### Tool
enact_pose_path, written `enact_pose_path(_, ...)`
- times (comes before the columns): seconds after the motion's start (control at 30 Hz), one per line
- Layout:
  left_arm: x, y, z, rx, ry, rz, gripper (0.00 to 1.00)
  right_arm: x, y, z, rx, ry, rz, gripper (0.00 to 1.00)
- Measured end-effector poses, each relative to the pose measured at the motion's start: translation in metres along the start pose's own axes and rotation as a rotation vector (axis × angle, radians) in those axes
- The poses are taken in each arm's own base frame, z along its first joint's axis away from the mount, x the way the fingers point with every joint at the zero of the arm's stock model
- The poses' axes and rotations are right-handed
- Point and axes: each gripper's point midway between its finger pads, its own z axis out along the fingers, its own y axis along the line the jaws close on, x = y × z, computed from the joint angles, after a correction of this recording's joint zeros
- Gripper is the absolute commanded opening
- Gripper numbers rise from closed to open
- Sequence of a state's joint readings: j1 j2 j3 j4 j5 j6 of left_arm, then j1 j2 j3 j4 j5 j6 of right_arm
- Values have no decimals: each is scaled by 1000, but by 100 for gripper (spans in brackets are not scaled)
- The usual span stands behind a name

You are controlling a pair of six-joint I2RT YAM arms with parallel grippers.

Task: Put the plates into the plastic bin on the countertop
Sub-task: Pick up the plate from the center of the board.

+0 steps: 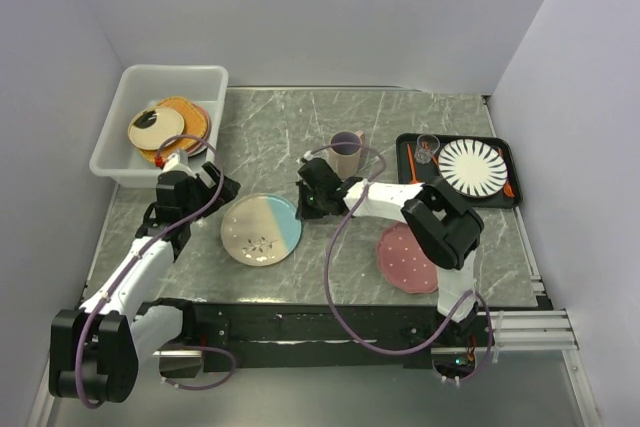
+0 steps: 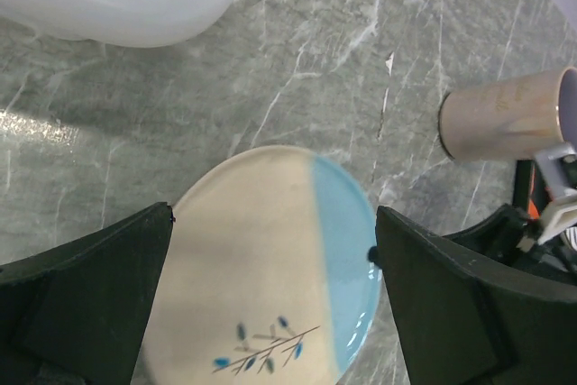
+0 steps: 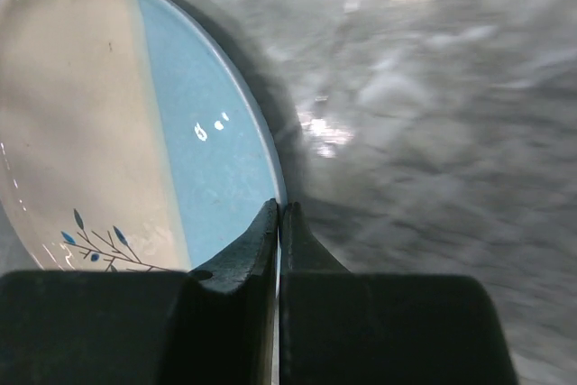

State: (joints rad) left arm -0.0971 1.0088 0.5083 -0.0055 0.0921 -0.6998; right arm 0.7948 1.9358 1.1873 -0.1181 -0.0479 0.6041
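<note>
The right gripper's (image 3: 279,209) fingers are pressed together at the plate's (image 3: 135,114) blue rim; whether it is pinched cannot be told. The left gripper (image 2: 273,214) is spread wide, the plate lying ahead of its fingers. Lifted on so slight a hold, the plate could be dropped short of the bin (image 1: 110,162).

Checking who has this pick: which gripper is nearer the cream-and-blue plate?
Right. The right gripper is shut on the blue rim of the cream-and-blue plate. The left gripper hangs open off the plate's cream side, not touching it.
</note>
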Motion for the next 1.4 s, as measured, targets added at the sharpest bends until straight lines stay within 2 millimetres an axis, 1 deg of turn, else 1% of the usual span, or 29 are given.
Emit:
enact_pose_path(0.07, 3, 3, 1, -11, 4, 1, 99, -4, -13, -4, 25, -11, 18, 0)
enact_pose_path(0.17, 15, 12, 1, -31, 27, -2, 99, -10, -29, -8, 59, -27, 42, 0)
enact_pose_path(0.3, 31, 24, 3, -59, 64, -11, 99, -13, -41, -12, 81, -40, 57, 0)
enact_pose_path(0.47, 47, 31, 5, -61, 110, -27, 99, -14, -42, -13, 88, -45, 58, 0)
enact_pose_path(0.7, 67, 26, 9, 4, 183, -38, 99, -13, -43, -12, 86, -47, 55, 0)
enact_pose_path(0.83, 75, 22, 9, 39, 207, -52, 99, -14, -43, -13, 82, -53, 55, 0)
enact_pose_path(1.0, 91, 26, 7, 42, 252, -98, 99, -13, -43, -13, 79, -55, 55, 0)
enact_pose_path(1.27, 96, 11, 17, 113, 254, -152, 99, -13, -43, -13, 75, -57, 50, 0)
enact_pose_path(1.4, 96, 3, 24, 163, 229, -180, 98, -17, -50, -14, 90, -65, 48, 0)
